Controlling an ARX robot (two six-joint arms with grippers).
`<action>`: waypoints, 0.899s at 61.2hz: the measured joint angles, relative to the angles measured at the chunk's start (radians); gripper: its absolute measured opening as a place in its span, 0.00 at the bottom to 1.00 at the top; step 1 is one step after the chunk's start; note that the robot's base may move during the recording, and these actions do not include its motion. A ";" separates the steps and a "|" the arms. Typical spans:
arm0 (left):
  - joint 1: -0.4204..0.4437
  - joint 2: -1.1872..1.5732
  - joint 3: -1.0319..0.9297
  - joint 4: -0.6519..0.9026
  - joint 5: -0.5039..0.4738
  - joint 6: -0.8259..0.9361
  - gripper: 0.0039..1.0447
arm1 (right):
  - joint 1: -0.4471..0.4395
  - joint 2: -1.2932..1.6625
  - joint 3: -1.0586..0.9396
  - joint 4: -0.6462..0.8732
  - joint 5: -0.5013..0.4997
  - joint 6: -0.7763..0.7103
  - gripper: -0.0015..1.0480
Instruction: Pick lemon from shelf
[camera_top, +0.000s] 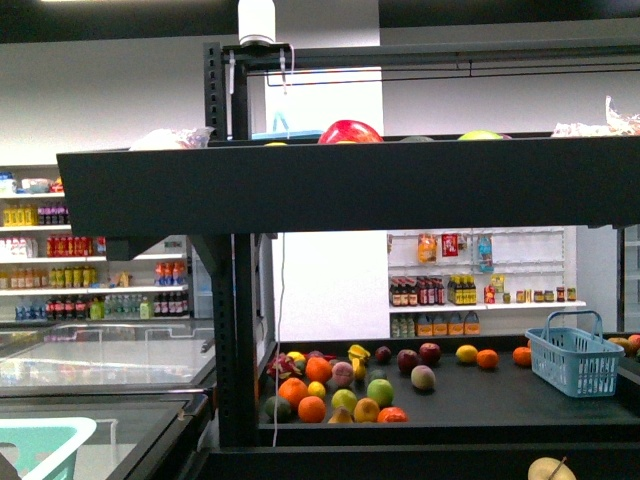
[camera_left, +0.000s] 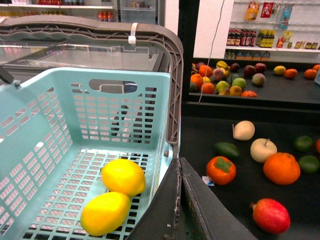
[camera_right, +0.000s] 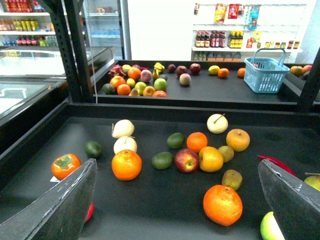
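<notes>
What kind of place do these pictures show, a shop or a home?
Most likely a shop, perhaps a mock one. A black shelf displays loose fruit, white wall shelves hold rows of bottles, and a shopping basket holds two lemons.

Top tier's front lip (camera_top: 350, 185) hides most of the red fruit (camera_top: 349, 131) and the yellow-green one (camera_top: 480, 135) behind it. Pale fruit (camera_top: 551, 469) is cut off at the frame's lower edge. Wall bottles (camera_top: 430, 291) are too small to read. In the right wrist view, the end effector (camera_right: 175, 200) fingers run off-frame, and a yellow-green fruit (camera_right: 271, 227) sits half hidden behind one.
</notes>
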 joint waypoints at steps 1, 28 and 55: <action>0.000 0.000 0.000 0.000 0.000 0.000 0.02 | 0.000 0.000 0.000 0.000 0.000 0.000 0.93; 0.000 0.000 0.000 0.000 0.000 0.000 0.70 | 0.000 0.000 0.000 0.000 0.000 0.000 0.93; 0.000 0.000 0.000 0.000 0.000 0.001 0.92 | 0.000 0.000 0.000 0.000 0.000 0.000 0.93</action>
